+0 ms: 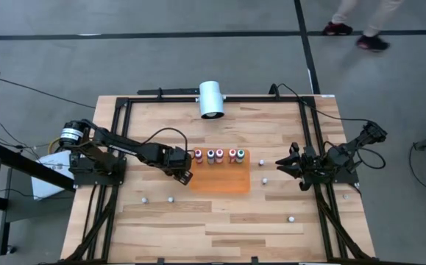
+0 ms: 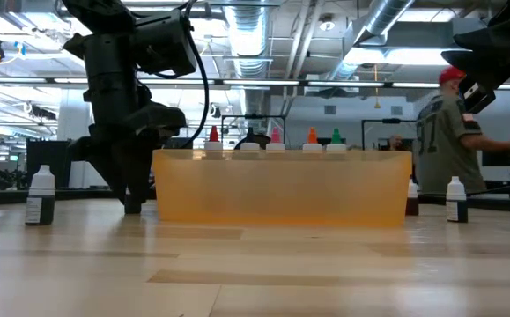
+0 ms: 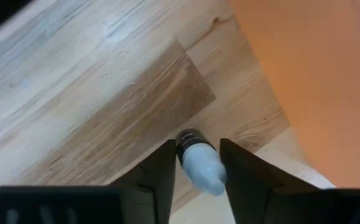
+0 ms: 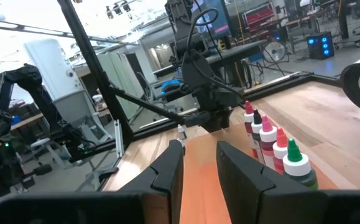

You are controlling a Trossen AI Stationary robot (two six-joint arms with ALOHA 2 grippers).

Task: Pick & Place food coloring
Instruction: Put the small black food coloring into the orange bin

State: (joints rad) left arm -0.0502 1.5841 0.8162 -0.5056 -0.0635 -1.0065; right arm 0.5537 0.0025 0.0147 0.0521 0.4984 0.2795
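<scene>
Wooden surface (image 1: 161, 221) inside a black frame, warehouse hall behind, a person (image 2: 448, 145) walking in the background. Landmark is my orange mat (image 1: 220, 180) at the surface's middle. A row of bottles (image 1: 216, 155) with coloured tops already stands along the mat's far edge, so I judge the task partly done. Several more small bottles are scattered loose around the mat: two near its right side, two off its left front, one further out front right. Those are left to move.

My left claw (image 3: 195, 171) sits just off the mat's left edge, low to the wood, fingers part open with a narrow gap. A white-capped bottle (image 3: 198, 162) stands upright between them; the fingers look snug against it, but I can't tell if it's truly clamped.

My right claw (image 4: 198, 165) waits well right of the mat, fingers apart, holding nothing. White cylinder (image 1: 211, 99) stands beyond the mat, untouched.
</scene>
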